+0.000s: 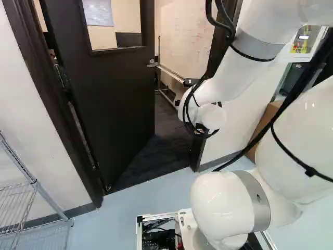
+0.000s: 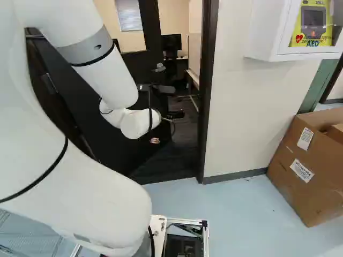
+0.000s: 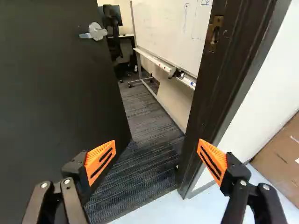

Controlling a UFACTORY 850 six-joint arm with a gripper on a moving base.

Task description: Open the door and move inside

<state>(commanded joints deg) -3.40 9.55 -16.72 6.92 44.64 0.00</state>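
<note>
The door (image 1: pixel 109 99) stands ajar in its dark frame (image 1: pixel 199 151), left of the middle in the left base view, and you see its lever handle (image 1: pixel 152 63) at the free edge, beside the opening. A wire shelf (image 1: pixel 35 182) sits at that view's lower left. In the right base view, your arm (image 2: pixel 107 80) reaches toward the doorway with the gripper (image 2: pixel 164 127) in front of the door; a cardboard box (image 2: pixel 305 166) rests at the right, below a white wall cabinet (image 2: pixel 270 32). In the wrist view, your fingers are spread wide, the door ahead on one side, the frame with its strike plate (image 3: pixel 215 33) on the other, a whiteboard (image 3: pixel 170 28) beyond.
</note>
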